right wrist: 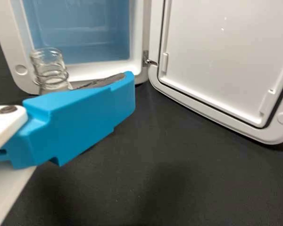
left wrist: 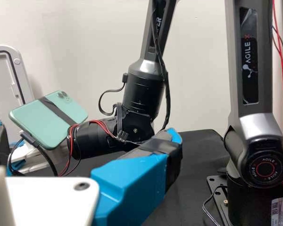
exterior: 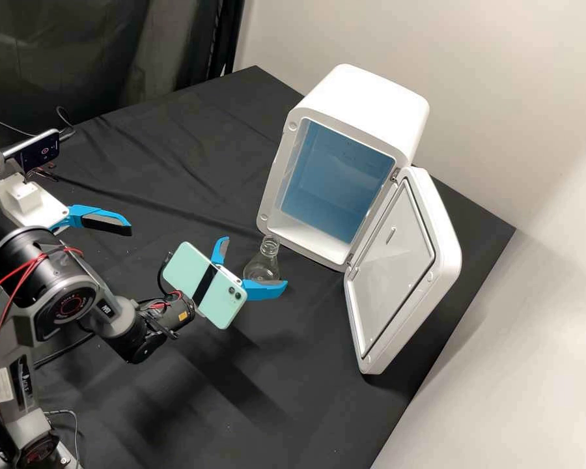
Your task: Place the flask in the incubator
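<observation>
**2 arms, 1 flask at the open incubator's mouth**

1 clear glass flask (exterior: 265, 255) stands upright on the black bench (exterior: 195, 163) at the centre of the high view. It is just in front of the white incubator (exterior: 371, 98) and outside it. The incubator sits in the upper right of the frame with its pale blue chamber exposed. Its door (exterior: 404, 280) is swung wide to the right, the inner panel facing the arms.

The right gripper (exterior: 254, 262) is on the arm that enters from the lower left. Its 2 blue fingers (exterior: 267, 290) are spread apart, 1 on each side of the flask's base. The nearer finger lies just beside the glass; whether it touches cannot be told. In the right wrist view that finger (right wrist: 75, 122) crosses in front of the flask (right wrist: 49, 70), with the incubator (right wrist: 99, 69) and its door (right wrist: 221, 61) beyond.

A mint-green phone (exterior: 205, 283) is strapped behind the right gripper, and the left wrist view shows the same phone (left wrist: 47, 117).

The left gripper (exterior: 120, 228) hangs above the bench at the left of the high view, well apart from the flask. Whether it is spread or pressed together cannot be told.
</observation>
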`<state>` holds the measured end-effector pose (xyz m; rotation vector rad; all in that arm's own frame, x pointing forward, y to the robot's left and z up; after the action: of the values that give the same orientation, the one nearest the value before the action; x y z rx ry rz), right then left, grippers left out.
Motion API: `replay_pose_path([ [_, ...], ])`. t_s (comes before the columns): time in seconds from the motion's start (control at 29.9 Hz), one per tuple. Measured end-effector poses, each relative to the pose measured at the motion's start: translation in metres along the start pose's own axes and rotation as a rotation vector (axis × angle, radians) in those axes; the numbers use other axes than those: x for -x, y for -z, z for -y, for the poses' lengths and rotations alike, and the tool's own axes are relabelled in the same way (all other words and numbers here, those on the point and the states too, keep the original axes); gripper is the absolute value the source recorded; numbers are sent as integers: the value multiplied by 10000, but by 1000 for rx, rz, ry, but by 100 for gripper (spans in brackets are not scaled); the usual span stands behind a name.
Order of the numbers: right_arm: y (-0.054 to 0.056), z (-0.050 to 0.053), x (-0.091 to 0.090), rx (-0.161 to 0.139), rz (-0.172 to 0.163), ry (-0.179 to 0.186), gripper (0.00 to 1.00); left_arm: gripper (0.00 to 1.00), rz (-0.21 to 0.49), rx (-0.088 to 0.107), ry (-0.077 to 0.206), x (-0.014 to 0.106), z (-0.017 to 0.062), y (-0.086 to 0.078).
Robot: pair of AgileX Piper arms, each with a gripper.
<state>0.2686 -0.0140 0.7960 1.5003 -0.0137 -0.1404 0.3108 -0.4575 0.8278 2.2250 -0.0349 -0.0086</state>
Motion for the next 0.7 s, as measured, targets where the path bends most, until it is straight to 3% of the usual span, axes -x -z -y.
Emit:
replay_pose_path([
  [0.54,-52,46,-2,1,-1,4,100,100,0,0,0,0,0,0],
  [0.7,-157,90,-23,-2,33,23,100,100,0,0,0,0,0,0],
])
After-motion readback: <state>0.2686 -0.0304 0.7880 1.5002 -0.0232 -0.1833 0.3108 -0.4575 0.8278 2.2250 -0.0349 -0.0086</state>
